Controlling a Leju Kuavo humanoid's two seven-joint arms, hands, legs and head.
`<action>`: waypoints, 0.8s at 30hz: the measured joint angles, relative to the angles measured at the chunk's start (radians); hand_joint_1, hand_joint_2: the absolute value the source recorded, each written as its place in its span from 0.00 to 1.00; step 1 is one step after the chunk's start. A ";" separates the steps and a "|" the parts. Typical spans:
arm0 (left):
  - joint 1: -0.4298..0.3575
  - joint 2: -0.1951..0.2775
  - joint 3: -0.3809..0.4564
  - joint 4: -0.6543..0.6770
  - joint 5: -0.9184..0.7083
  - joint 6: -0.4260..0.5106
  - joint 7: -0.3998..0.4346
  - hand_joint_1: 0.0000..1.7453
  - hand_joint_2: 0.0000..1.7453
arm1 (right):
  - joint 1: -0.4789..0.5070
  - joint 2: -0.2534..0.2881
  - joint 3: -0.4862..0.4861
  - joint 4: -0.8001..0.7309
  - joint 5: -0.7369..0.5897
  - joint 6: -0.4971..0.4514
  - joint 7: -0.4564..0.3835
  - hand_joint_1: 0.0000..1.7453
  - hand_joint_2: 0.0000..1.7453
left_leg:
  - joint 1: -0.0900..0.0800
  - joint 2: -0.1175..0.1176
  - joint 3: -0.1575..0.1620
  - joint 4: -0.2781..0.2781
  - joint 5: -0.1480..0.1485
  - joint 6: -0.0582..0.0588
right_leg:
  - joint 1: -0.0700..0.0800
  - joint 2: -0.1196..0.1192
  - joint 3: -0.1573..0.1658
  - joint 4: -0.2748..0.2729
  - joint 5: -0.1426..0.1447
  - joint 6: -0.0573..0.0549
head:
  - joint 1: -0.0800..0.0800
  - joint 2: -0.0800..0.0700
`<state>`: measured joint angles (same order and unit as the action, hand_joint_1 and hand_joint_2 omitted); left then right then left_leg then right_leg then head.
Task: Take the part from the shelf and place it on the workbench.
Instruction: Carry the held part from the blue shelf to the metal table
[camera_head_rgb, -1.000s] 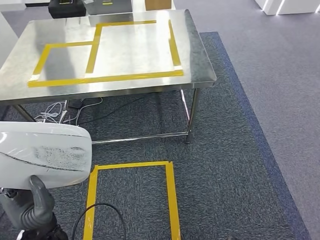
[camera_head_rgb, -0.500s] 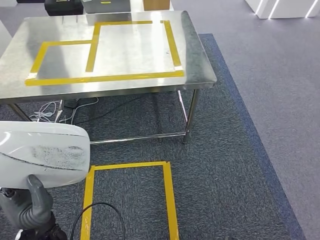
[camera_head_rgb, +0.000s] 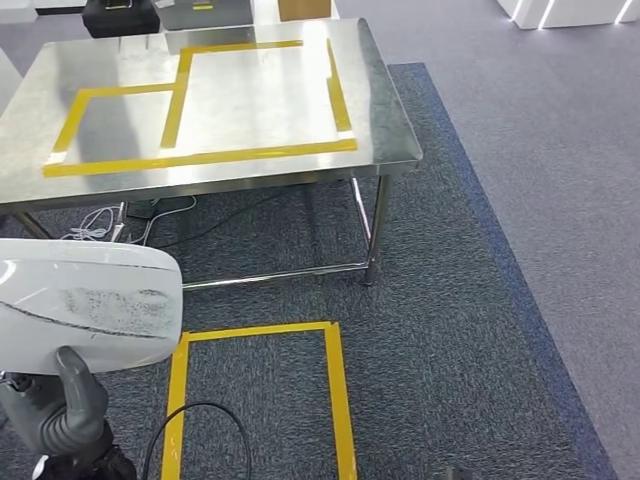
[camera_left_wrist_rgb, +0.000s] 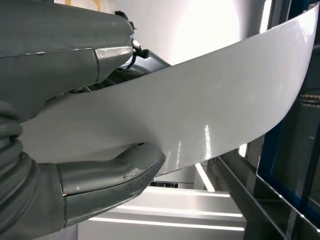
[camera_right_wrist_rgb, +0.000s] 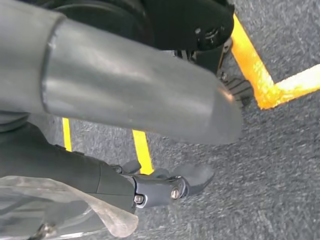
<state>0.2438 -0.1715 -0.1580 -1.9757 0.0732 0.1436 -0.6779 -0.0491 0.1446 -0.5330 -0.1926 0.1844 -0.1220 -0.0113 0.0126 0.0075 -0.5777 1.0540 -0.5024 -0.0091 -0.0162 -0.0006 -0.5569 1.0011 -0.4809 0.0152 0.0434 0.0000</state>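
Note:
A wide, curved white part (camera_head_rgb: 90, 305) hangs at the lower left of the head view, gripped from below by my left hand (camera_head_rgb: 64, 415). In the left wrist view the part (camera_left_wrist_rgb: 211, 100) is a glossy bent sheet clamped between the thumb (camera_left_wrist_rgb: 113, 175) and the fingers (camera_left_wrist_rgb: 75, 45) on its other face. The steel workbench (camera_head_rgb: 249, 100) stands ahead, its top marked with yellow tape rectangles (camera_head_rgb: 196, 158) and bare. My right hand (camera_right_wrist_rgb: 124, 100) hangs low over the carpet with its fingers apart and nothing in it.
A yellow tape square (camera_head_rgb: 256, 400) marks the carpet in front of the bench, with a black cable loop (camera_head_rgb: 196, 440) at its near left. A black case (camera_head_rgb: 121, 15) and a cardboard box (camera_head_rgb: 302, 8) sit behind the bench. Loose cables (camera_head_rgb: 98, 225) lie under it.
The whole picture has shifted slightly left, so the camera has moved. The white part stays in my left hand in the same grip.

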 joint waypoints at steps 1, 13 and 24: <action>0.000 0.000 0.000 0.000 0.000 0.000 0.000 1.00 1.00 | 0.000 0.000 0.001 0.000 0.000 0.000 0.000 0.00 0.00 | 0.001 -0.001 -0.022 0.052 -0.031 -0.004 | -0.001 0.000 0.000 -0.001 0.001 -0.005 | -0.001 0.000; -0.004 0.001 0.003 0.000 0.000 -0.003 0.000 1.00 1.00 | 0.001 0.000 0.018 0.000 0.013 0.023 -0.014 0.00 0.00 | -0.014 0.024 0.016 -0.040 0.028 0.030 | 0.014 -0.046 0.004 0.005 -0.010 0.011 | 0.002 0.000; -0.005 -0.001 0.005 0.002 -0.002 -0.007 0.000 1.00 1.00 | 0.004 0.000 0.023 0.000 0.003 0.040 -0.025 0.00 0.00 | -0.006 -0.048 0.008 -0.038 0.036 0.042 | -0.001 0.024 -0.028 0.077 -0.033 0.034 | 0.008 0.000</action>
<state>0.2387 -0.1724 -0.1532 -1.9741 0.0717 0.1362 -0.6779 -0.0453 0.1446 -0.5099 -0.1926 0.1879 -0.0824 -0.0359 0.0067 -0.0407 -0.5701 1.0164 -0.4664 0.0327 -0.0176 0.0236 -0.5848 1.0778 -0.5140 0.0496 0.0512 0.0000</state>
